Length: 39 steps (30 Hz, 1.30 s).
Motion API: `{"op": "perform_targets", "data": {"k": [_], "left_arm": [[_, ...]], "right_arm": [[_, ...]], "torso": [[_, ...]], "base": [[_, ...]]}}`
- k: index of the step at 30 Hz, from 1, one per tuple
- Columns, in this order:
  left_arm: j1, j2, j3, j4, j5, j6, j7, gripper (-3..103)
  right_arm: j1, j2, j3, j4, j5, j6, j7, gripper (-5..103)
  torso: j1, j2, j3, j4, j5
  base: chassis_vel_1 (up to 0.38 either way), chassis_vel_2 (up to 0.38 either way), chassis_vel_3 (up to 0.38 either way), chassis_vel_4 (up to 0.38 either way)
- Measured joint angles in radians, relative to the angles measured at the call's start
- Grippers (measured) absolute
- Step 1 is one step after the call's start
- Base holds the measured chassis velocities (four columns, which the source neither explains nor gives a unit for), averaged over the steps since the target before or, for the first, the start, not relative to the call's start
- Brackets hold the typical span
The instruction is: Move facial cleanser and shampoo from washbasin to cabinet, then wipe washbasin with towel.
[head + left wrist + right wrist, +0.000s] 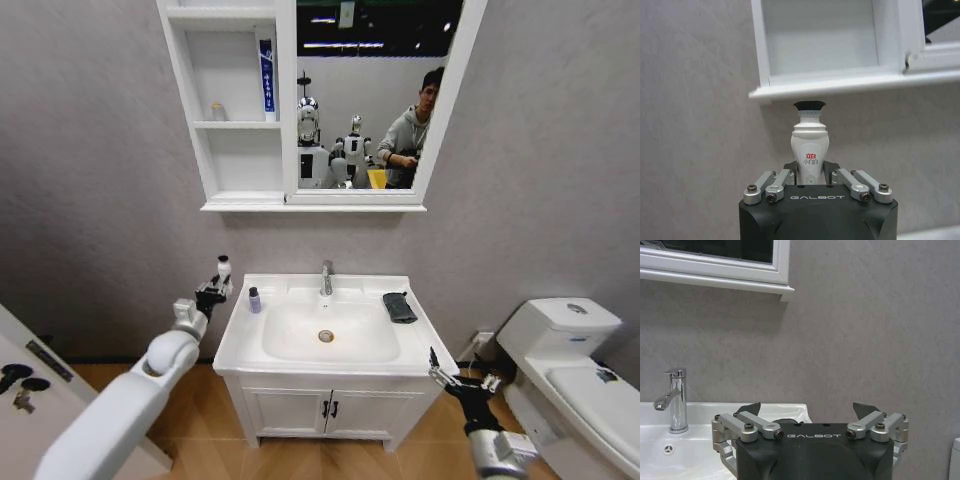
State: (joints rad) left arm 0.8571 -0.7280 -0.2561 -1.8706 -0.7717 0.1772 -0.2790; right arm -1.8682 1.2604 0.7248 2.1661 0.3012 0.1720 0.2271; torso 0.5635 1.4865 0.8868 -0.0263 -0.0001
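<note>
While the left arm reaches up beside the basin's left edge in the head view, the left gripper (213,293) pinches a small white bottle (224,270) upright, above and just left of the washbasin (412,352). On the basin's back left corner stands a small purple bottle (254,299). The tap (326,278) rises at the back middle, and the dark towel (399,306) lies folded on the back right of the rim. The drain (326,336) sits at the bottom of the bowl. Above on the wall hangs the cabinet (240,125); its middle shelf holds a tall blue-and-white tube (266,74) leaning at the right side and a small pale jar (217,111) to its left. The mirror (372,95) joins the cabinet on the right. The right gripper (465,382) hangs low off the basin's front right corner, fingers spread, holding nothing. A toilet (571,366) stands at the right.

From the left wrist, the left gripper (810,175) has its fingers pressed onto the base of the bottle (810,148), white with a black cap and red print, below the cabinet's (820,45) bottom shelf.

From the right wrist, the right gripper (807,412) is spread wide and empty, facing the grey wall; the tap (673,400) and the washbasin (695,445) lie beside it, the mirror (720,255) frame above.
</note>
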Motion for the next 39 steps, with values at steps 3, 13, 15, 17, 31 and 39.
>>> {"op": "perform_targets", "data": {"k": [3,13,15,17,31,39], "left_arm": [[-0.073,0.036,0.018,-0.021,-0.067,0.017,-0.024,27],[-0.347,0.122,0.158,-0.012,-0.186,0.052,-0.045,27],[-0.442,0.125,0.208,0.013,-0.207,0.057,-0.047,27],[-0.493,0.124,0.236,0.028,-0.218,0.061,-0.047,27],[-0.798,-0.005,0.463,0.261,-0.27,0.084,-0.089,27],[-0.867,-0.093,0.511,0.333,-0.249,0.1,-0.146,27]], "right_arm": [[0.001,-0.002,0.0,0.002,0.001,0.0,0.0,100],[0.007,-0.002,-0.002,0.005,0.002,-0.002,-0.001,100],[0.009,-0.002,-0.003,0.005,0.002,-0.002,-0.001,100],[0.01,-0.002,-0.003,0.005,0.002,-0.002,-0.001,100],[0.023,0.003,0.001,-0.008,0.007,-0.001,-0.002,100],[0.027,0.008,0.002,-0.018,0.009,0.005,-0.002,100]], "torso": [[0.0,0.0,0.0,0.0,-0.0001],[0.0,0.0,0.0,0.0,0.0],[0.0,0.0,0.0,-0.0001,0.0],[0.0,0.0,0.0,-0.0001,0.0003],[0.0,0.0,0.0,-0.0001,0.0],[0.0,0.0,0.0,-0.0003,0.0003]], "base": [[0.0,0.0,0.0,0.0],[0.0,0.0,0.0,0.0],[0.0,0.0,0.0,0.0],[0.0,0.0,0.0,0.0],[0.0,0.0,0.0,0.0],[0.0,0.0,0.0,0.0]]}}
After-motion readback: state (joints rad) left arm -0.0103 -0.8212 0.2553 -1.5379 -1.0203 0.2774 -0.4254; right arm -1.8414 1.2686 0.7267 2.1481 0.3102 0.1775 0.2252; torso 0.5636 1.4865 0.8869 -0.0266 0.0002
